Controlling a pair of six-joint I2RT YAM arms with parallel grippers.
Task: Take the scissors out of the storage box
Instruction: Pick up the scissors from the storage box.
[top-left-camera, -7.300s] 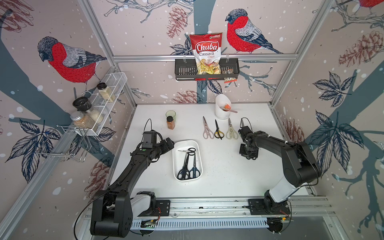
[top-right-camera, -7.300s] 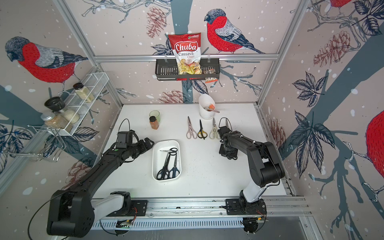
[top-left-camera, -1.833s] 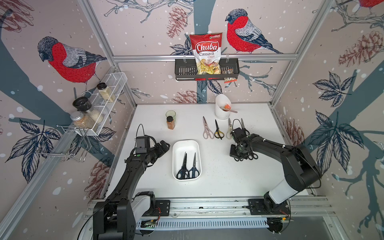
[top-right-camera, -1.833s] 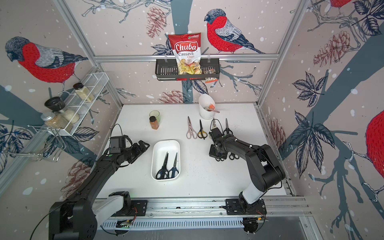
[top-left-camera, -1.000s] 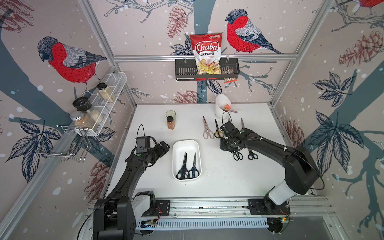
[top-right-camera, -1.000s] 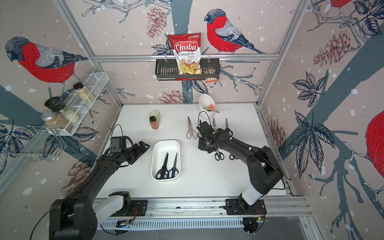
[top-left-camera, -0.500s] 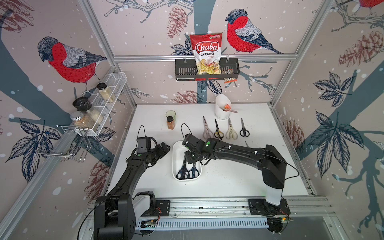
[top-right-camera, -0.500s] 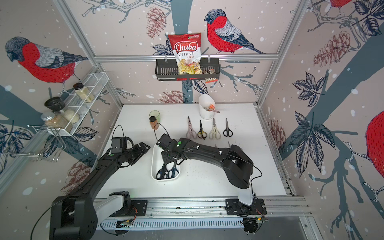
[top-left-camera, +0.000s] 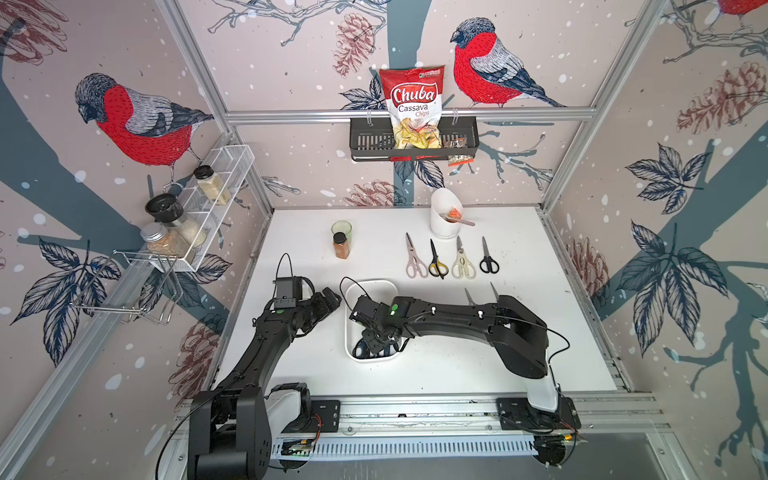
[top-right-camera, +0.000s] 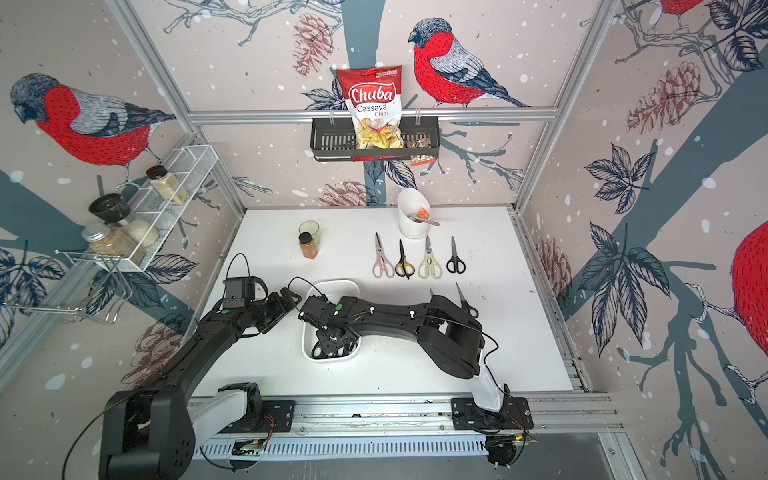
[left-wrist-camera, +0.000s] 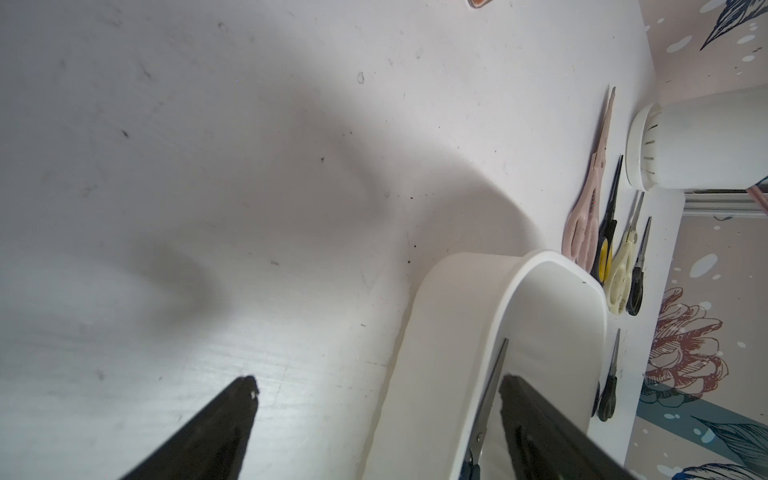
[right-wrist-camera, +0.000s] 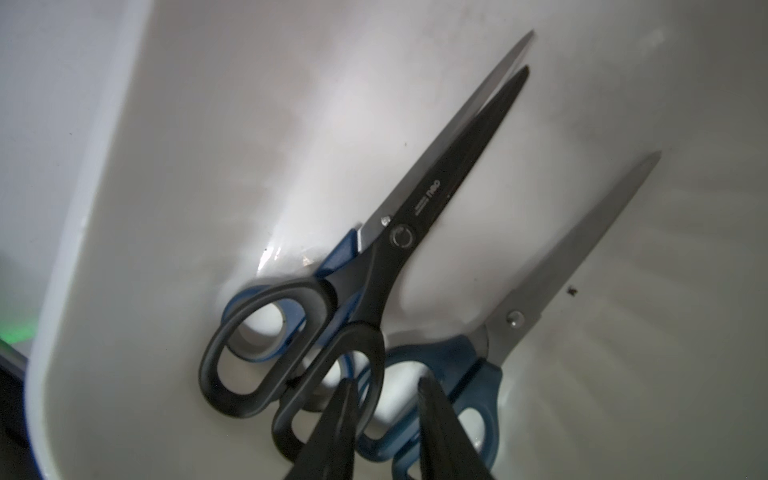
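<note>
A black pair (right-wrist-camera: 399, 249) lies atop a blue pair (right-wrist-camera: 338, 257) in the box (top-left-camera: 370, 286), a second blue pair (right-wrist-camera: 552, 286) beside them, blades toward 12 o'clock. The right tool (right-wrist-camera: 386, 379) hangs narrowly parted over their handles. The left tool (left-wrist-camera: 377, 379) stands wide at the box's 10 o'clock. Four scissors (top-left-camera: 457, 259) lie on the worktop (top-left-camera: 486, 377) at 2 o'clock, and two more (top-left-camera: 492, 290) at 3 o'clock.

Both arms (top-left-camera: 266, 349) are matte black, with white base links (top-left-camera: 540, 399), black cables (top-left-camera: 557, 345), green lights (top-left-camera: 392, 309).

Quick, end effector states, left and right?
Left end effector: open, empty, near the storage box.
Right end effector: narrowly open, straddling the black scissors handle, not clamped.
</note>
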